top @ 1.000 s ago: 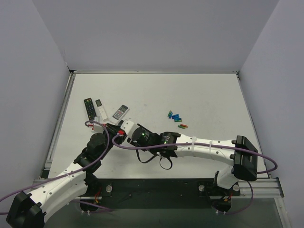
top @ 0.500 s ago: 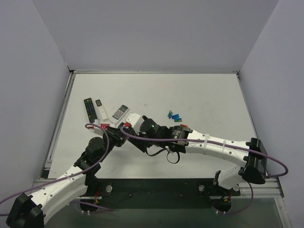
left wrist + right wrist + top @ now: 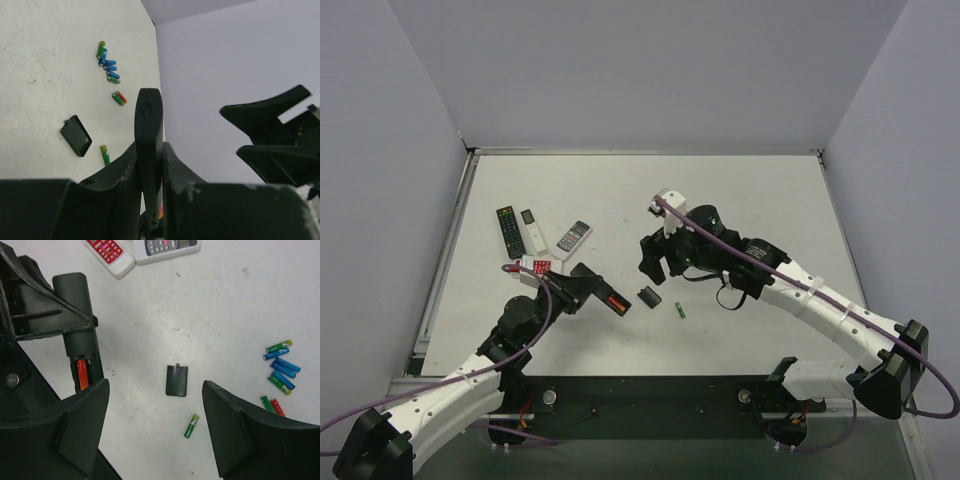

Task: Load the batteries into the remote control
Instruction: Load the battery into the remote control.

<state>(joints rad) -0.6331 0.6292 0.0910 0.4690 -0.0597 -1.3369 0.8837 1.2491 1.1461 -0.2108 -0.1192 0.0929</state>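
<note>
top: we are looking down from high behind the near edge at the whole tabletop | left wrist: we are skimming low and close past the left claw | right wrist: we are looking steeply down, close, through the right claw | shared: all three are catching the black cover and the lone green battery

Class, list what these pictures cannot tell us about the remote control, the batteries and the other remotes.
Loose battery pile: hidden behind the right arm in the top view.
Remote control: edge-on in the left wrist view. In the right wrist view the right gripper covers the compartment's end, so a second cell beside the orange-red battery cannot be told.
Red-and-white remote: cut off by the top edge, right wrist view.
</note>
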